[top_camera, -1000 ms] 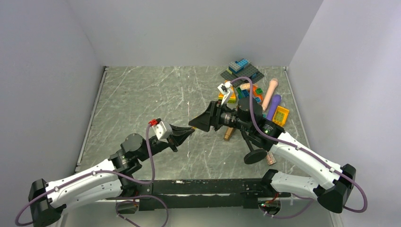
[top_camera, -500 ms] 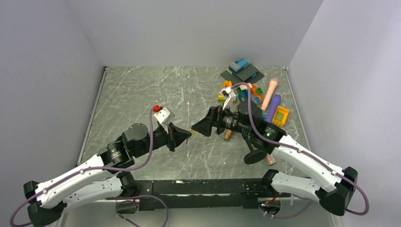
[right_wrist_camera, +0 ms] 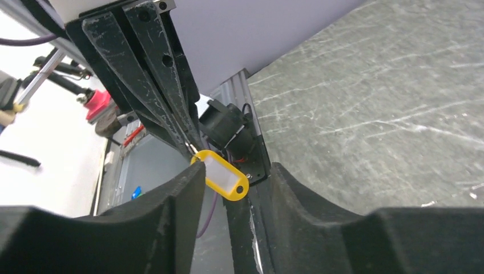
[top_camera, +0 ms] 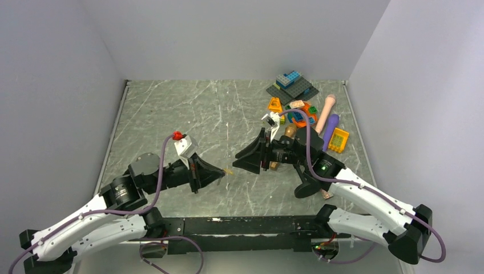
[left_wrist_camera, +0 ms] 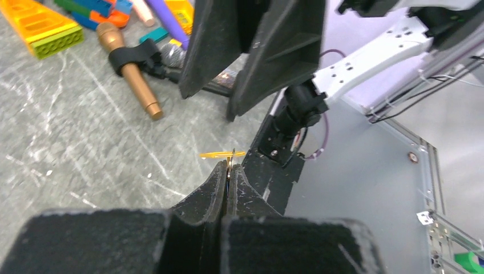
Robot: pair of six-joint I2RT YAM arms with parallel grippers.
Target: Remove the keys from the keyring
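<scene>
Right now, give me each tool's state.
Left tool: closed, pinching the keyring that carries the yellow tag.
Right tool: open, the tag just beyond its fingertips.

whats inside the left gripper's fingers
The left gripper pinches a thin keyring at its tips, a yellow tag sticking out. The part between the pads is covered.

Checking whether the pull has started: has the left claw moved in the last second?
Yes. The left claw, shut on the keyring, drew back leftward, nearer the base rail.
</scene>
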